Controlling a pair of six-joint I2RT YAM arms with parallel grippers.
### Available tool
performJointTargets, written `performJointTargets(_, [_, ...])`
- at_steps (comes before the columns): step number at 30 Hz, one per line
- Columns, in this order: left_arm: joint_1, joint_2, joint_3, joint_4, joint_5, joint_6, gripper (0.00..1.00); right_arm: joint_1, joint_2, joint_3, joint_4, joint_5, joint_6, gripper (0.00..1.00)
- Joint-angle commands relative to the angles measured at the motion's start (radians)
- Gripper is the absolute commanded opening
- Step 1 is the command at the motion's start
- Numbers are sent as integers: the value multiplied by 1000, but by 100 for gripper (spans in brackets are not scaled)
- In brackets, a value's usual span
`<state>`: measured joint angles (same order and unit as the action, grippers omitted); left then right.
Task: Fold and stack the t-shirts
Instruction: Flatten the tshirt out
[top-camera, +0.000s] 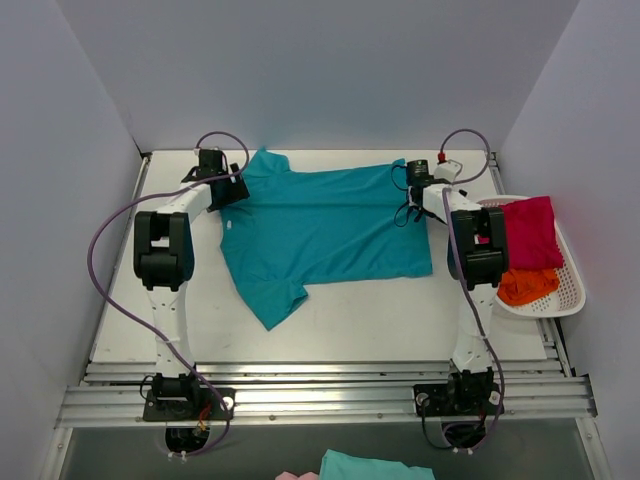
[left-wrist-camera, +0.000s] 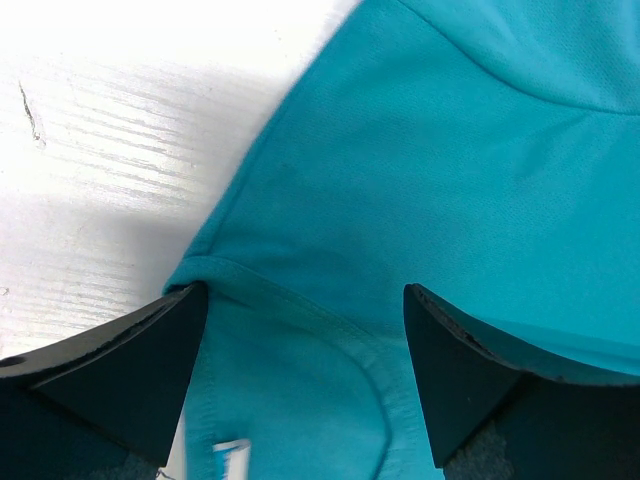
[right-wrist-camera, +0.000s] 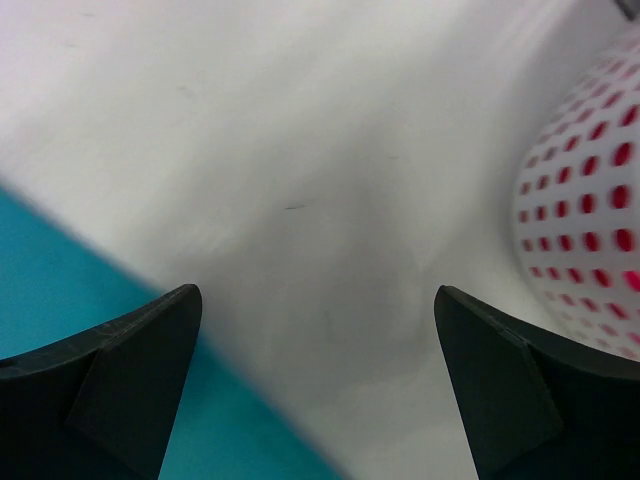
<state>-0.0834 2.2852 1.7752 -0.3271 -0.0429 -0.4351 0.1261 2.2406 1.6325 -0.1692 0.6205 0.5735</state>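
Note:
A teal-blue t-shirt (top-camera: 330, 225) lies spread flat on the white table, one sleeve pointing toward the near edge. My left gripper (top-camera: 230, 193) is low over its left edge, by the collar. In the left wrist view that gripper (left-wrist-camera: 305, 292) stands open with the collar seam and teal cloth (left-wrist-camera: 450, 180) between its fingers, not pinched. My right gripper (top-camera: 409, 207) is at the shirt's far right corner. In its own view the right gripper (right-wrist-camera: 315, 297) is open over bare table, the teal hem (right-wrist-camera: 60, 300) at its left finger. The crimson-pink t-shirt (top-camera: 530, 230) and orange t-shirt (top-camera: 527, 285) lie in the basket.
A white perforated basket (top-camera: 570, 300) sits at the table's right edge, close to the right arm; its wall (right-wrist-camera: 590, 200) shows in the right wrist view. White walls enclose the table on three sides. More teal cloth (top-camera: 375, 467) lies below the near rail.

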Motion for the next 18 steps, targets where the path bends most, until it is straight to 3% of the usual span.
performJointTargets(1, [13,10,6,-50,-3,-7,89,-62,-70,-46,-116,44,14,98])
performJointTargets(5, [13,-7,0,-38,-15,-10,85,-59,-130,-79,-96,41,26,97])
performJointTargets(7, [11,-53,-83,72,-12,-4,84,-33,-182,-97,-92,39,32,97])
performJointTargets(11, [7,-275,-265,270,-27,-11,87,56,-286,-129,-73,58,37,97])
performJointTargets(18, [-10,-610,-506,405,-93,-20,94,224,-508,-224,-67,88,92,97])
